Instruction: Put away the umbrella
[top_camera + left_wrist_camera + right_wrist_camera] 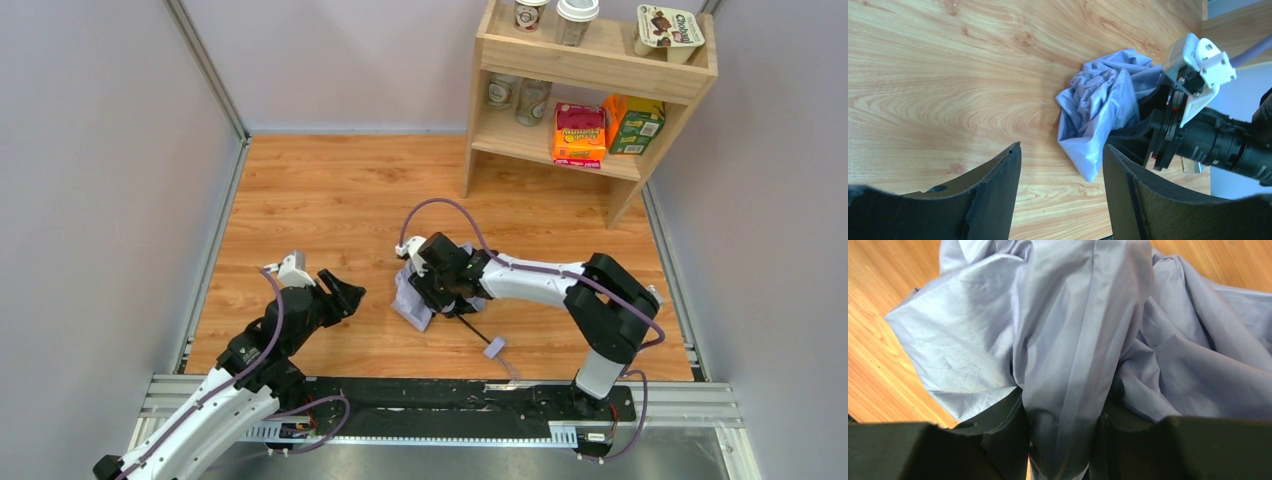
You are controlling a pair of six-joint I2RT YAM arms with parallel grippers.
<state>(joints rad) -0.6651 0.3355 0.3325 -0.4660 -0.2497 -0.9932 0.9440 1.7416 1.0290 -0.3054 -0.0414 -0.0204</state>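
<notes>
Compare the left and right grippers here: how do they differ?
The left gripper is open and empty; the right gripper is shut on a fold of the umbrella. The left gripper hangs over bare table, apart from the umbrella; the right gripper is pressed into its fabric. Both have black fingers and face the umbrella.

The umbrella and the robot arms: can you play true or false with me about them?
1. The right gripper is pinching the umbrella by its cloth. True.
2. The left gripper is holding the umbrella too. False: it is open, empty and apart from the umbrella.
3. The umbrella is up on the wooden shelf. False: it lies bunched on the wooden table, in front of the shelf.
4. An orange box and a green box stand side by side on the shelf. True.
</notes>
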